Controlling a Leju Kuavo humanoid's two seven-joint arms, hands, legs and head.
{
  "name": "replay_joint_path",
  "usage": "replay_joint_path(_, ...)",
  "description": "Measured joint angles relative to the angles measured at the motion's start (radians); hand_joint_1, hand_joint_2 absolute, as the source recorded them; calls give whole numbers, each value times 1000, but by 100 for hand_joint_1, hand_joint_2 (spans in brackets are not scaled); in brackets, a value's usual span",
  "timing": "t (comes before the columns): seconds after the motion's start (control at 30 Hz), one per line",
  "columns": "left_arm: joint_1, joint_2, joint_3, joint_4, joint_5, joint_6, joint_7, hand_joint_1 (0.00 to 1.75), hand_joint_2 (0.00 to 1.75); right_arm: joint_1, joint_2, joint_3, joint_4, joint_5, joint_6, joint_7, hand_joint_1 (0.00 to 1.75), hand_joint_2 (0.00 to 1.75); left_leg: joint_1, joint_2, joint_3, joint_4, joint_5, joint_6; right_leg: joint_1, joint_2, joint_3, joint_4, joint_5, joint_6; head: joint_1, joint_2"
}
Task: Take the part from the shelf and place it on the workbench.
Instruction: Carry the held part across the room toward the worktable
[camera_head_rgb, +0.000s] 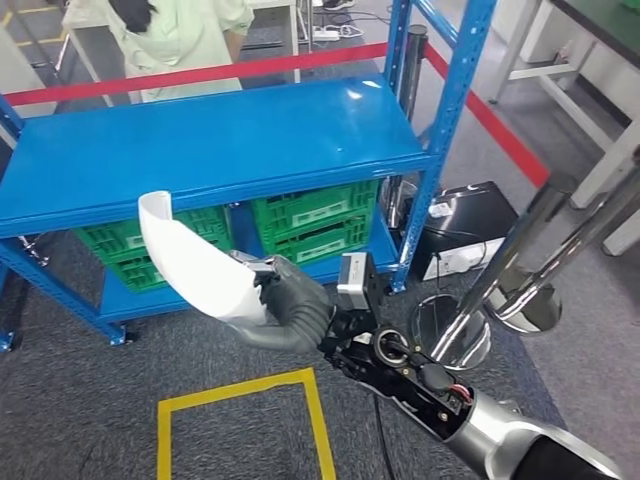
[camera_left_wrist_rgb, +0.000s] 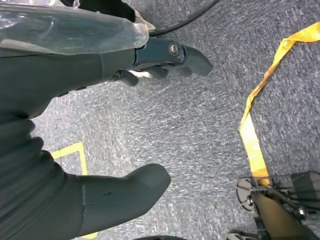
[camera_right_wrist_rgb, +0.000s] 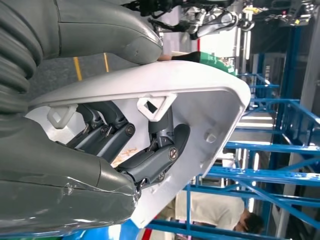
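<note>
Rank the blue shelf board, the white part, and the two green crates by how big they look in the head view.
1. Blue shelf board
2. White part, nearer the camera
3. Green crates, partly hidden, not ranked against each other

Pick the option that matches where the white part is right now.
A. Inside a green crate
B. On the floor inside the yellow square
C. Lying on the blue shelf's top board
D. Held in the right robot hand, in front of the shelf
D: the right robot hand grips the white part in the air in front of the blue shelf; the right wrist view shows its fingers curled inside the part.
</note>
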Motion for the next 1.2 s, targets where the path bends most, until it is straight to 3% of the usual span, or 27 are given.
replay_joint_path(0.07,0,1,0,0,-1,0,-1,0,175,1,0,0,0,0,-2,1,175,175,2,-2,-21,39,-37,-10,-3,-2,-13,-4,17,-16,-8,0)
replay_joint_path(0.17,1,1,0,0,-1,0,-3,0,175,2,0,0,0,0,-4,4,175,175,9,-4,-94,230,-168,-24,-5,-4,-46,-4,44,-25,-27,0)
replay_joint_path(0.2,2,1,0,0,-1,0,-3,0,175,3,0,1,0,0,-5,5,175,175,10,-3,-110,286,-188,-27,-5,-4,-57,-3,52,-25,-30,0)
replay_joint_path(0.23,2,1,0,0,-1,0,-4,0,175,5,0,1,0,0,-5,6,175,175,12,-3,-111,311,-187,-29,-5,-4,-67,-2,58,-23,-31,0)
replay_joint_path(0.27,2,1,0,0,-1,0,-4,0,175,7,0,1,0,0,-5,7,175,175,13,-3,-89,294,-169,-31,-5,-4,-75,0,64,-21,-31,0)
replay_joint_path(0.37,2,3,0,0,-1,0,-4,0,175,9,0,0,0,0,-5,7,175,175,17,-4,56,74,-101,-25,-4,-4,-90,8,73,-11,-33,0)
replay_joint_path(0.43,1,3,0,0,-1,0,-4,0,175,9,0,1,-1,0,-5,8,175,175,13,-7,100,-3,-92,-14,-2,-4,-94,13,77,-2,-31,0)
replay_joint_path(0.47,1,3,0,0,-1,0,-5,0,175,9,0,1,-1,0,-6,8,175,175,12,-8,99,-7,-91,-9,0,-4,-96,15,74,0,-29,0)
replay_joint_path(0.6,3,1,0,0,-1,0,-6,0,175,11,-1,0,-1,0,-6,8,175,175,9,-9,98,-12,-93,-4,0,-3,-99,18,68,-30,-16,0)
replay_joint_path(0.7,4,1,0,0,-1,0,-6,0,175,11,-1,0,-1,0,-6,8,175,175,5,-9,96,-11,-89,3,-4,-3,-97,13,84,-14,-11,0)
replay_joint_path(0.97,5,2,0,0,-1,0,-6,0,175,11,-1,0,-1,0,-6,8,175,175,0,-9,95,-10,-90,9,-10,-3,-97,9,87,9,-6,0)
replay_joint_path(1.2,5,2,-1,0,-1,0,-6,0,175,11,-1,0,-1,0,-6,8,175,175,0,-9,95,-12,-90,9,-9,-3,-98,9,85,13,-13,0)
